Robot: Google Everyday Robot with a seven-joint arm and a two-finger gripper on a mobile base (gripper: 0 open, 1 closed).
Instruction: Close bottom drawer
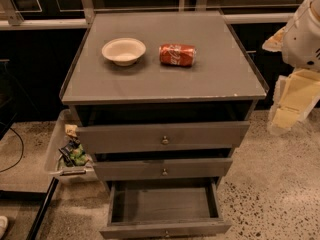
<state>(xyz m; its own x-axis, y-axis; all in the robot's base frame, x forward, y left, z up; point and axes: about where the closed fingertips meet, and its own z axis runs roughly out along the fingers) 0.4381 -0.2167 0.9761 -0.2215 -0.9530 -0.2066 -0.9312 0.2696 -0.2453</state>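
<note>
Bottom drawer (pixel 165 206) stands pulled open, below and left of the gripper (pixel 291 104), well apart; the gripper is open.

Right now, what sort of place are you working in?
Probably an office break area: a grey cabinet with a bowl and a soda can on top, a bin of snacks beside it. The bottom drawer is open; the gripper hangs off to the right.

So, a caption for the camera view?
Slim grey wooden bottom drawer stands open; robot's pincer hovers at right edge, apart from it.
</note>
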